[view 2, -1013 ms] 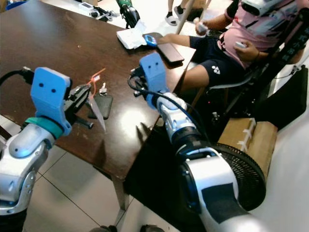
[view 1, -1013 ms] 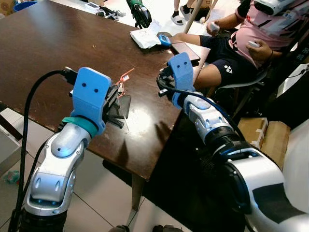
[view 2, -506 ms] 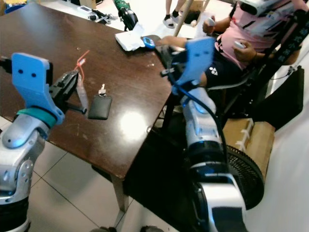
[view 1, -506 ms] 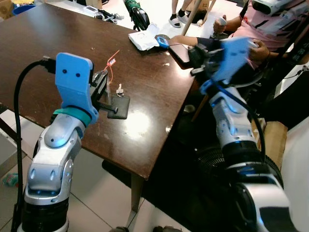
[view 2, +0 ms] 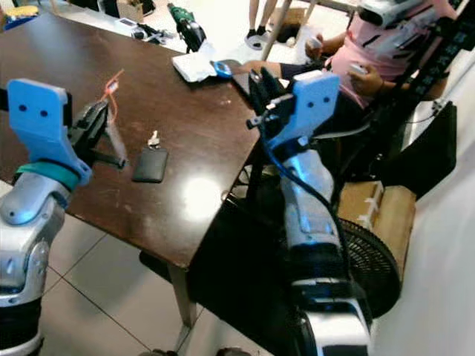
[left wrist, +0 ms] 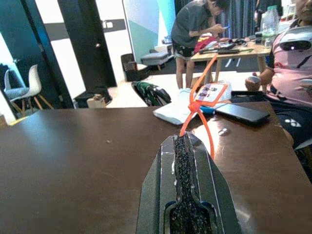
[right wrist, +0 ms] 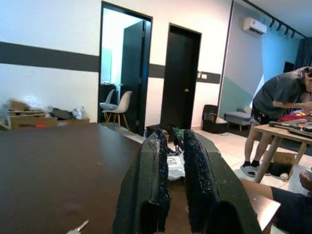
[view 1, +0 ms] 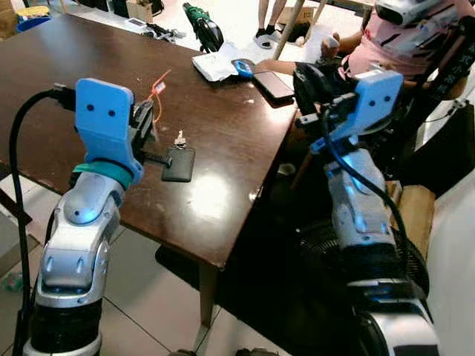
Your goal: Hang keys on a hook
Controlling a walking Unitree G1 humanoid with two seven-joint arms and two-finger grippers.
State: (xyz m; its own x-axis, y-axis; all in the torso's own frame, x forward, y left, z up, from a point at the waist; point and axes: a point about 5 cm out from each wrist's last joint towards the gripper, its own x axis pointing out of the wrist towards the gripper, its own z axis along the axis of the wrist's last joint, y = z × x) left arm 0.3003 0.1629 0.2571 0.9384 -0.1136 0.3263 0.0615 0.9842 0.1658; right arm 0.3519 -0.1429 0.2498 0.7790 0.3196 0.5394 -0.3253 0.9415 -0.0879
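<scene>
A black key fob [view 1: 178, 163] with a small silver key [view 1: 179, 138] lies flat on the dark brown table [view 1: 74, 67]. My left gripper [view 1: 147, 126] hovers just left of and above the fob. Its fingers [left wrist: 181, 146] are shut on a thin orange strap [left wrist: 201, 105] that carries a small printed tag [left wrist: 212, 91]. I cannot tell whether the strap joins the keys. My right gripper [view 1: 310, 78] is raised beside the table's right edge, away from the keys. The right wrist view shows a narrow gap between its pads [right wrist: 161, 156] with nothing in it.
At the table's far right corner lie a phone [view 1: 273, 85], a white packet [view 1: 214, 65] and a blue item [view 1: 243, 67]; a green-black tool [view 1: 204, 26] stands on the floor beyond. A person [view 1: 415, 44] sits close to my right arm. A fan [view 2: 371, 259] and a cardboard box [view 2: 378, 211] stand on the floor.
My right arm has lifted from the table edge and swung right, towards the seated person. My left gripper has drawn back left with the orange strap, uncovering the fob. The camera has shifted.
</scene>
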